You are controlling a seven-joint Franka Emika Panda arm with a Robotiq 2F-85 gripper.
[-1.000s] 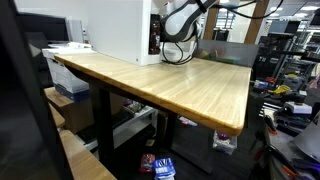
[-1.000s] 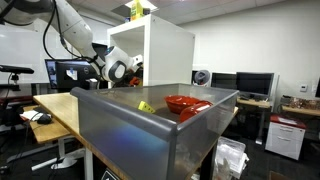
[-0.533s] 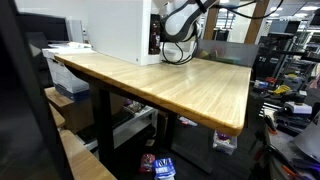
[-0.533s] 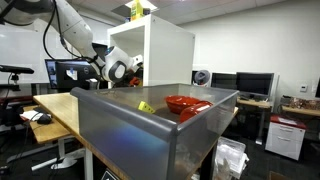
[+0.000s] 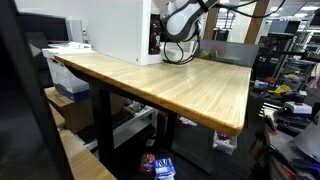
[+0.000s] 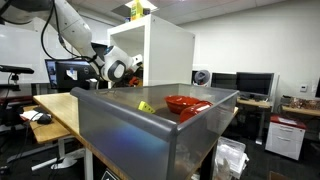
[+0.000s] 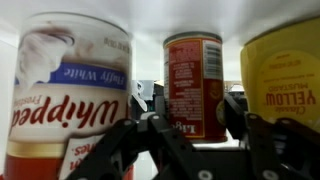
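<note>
In the wrist view my gripper [image 7: 194, 105] reaches into a white cabinet [image 7: 200, 15] that holds three cans in a row. A small red-labelled can [image 7: 194, 80] stands upright between my fingers [image 7: 236, 112], whose pads sit against both its sides. A white whipped-frosting can [image 7: 65, 95] stands to its left and a yellow can [image 7: 285, 80] to its right. In both exterior views the gripper [image 5: 167, 47] [image 6: 131, 71] is at the open front of the cabinet [image 5: 120, 30] [image 6: 168, 50]; the cans are hidden there.
The cabinet stands at the back of a long wooden table [image 5: 170, 85]. In an exterior view a grey bin [image 6: 150, 135] fills the foreground, with a red bowl [image 6: 187, 103] and a small yellow item [image 6: 146, 106] inside. Desks, monitors and clutter surround the table.
</note>
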